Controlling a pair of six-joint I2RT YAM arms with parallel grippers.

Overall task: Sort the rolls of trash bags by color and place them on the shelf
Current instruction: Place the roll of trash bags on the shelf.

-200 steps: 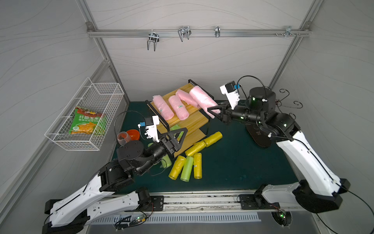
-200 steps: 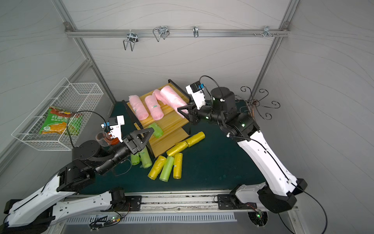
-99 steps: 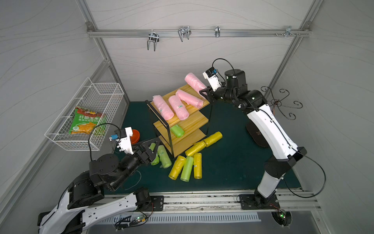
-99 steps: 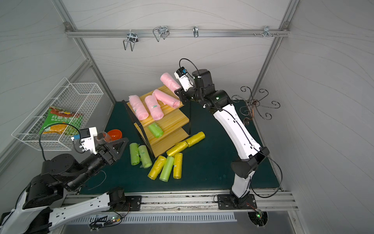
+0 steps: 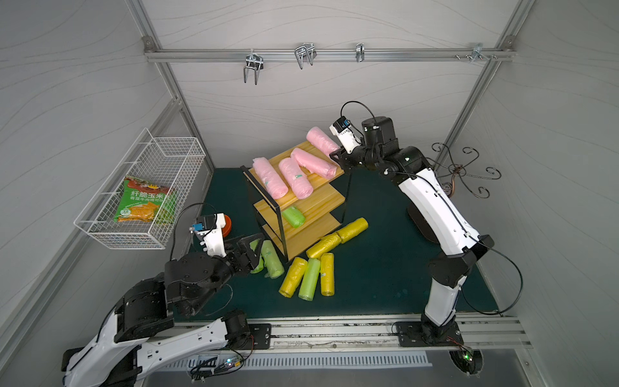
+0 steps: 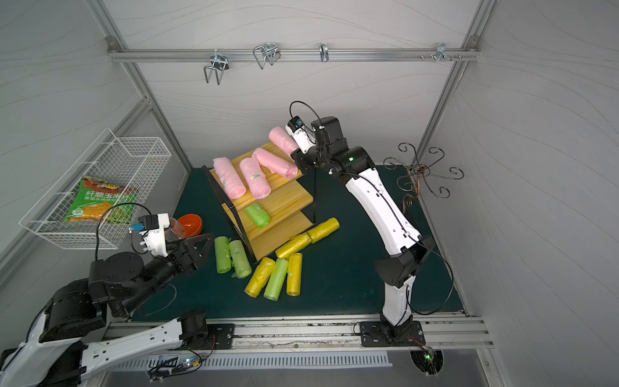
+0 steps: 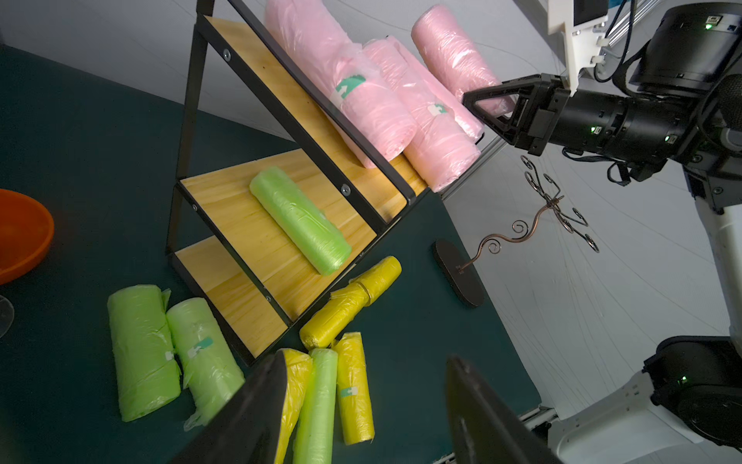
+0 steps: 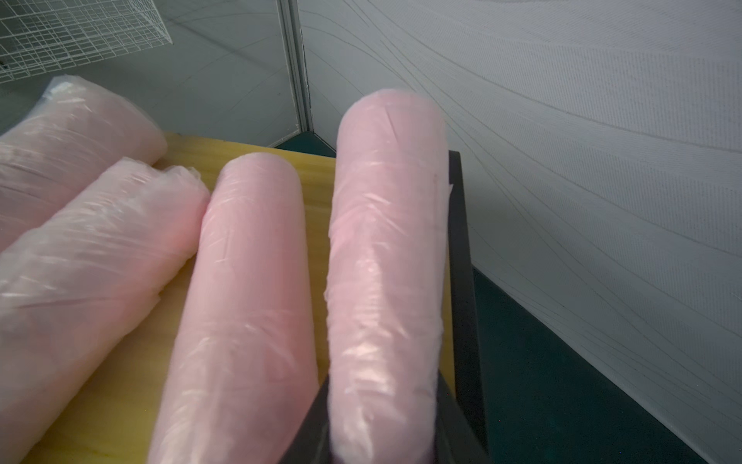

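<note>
Clamped in right gripper (image 5: 336,156): fourth pink roll (image 5: 321,140), now lifted to far edge of shelf (image 5: 323,201) top board, beside three pink rolls (image 5: 294,174). Contact with board unclear.

Left gripper (image 6: 205,249) jaws apart, empty, drawn back from shelf front to over two green rolls (image 6: 232,256).

Pink tier nearly done. Four yellow rolls (image 5: 326,278) loose on dark mat (image 5: 368,268), grey walls close around.
</note>
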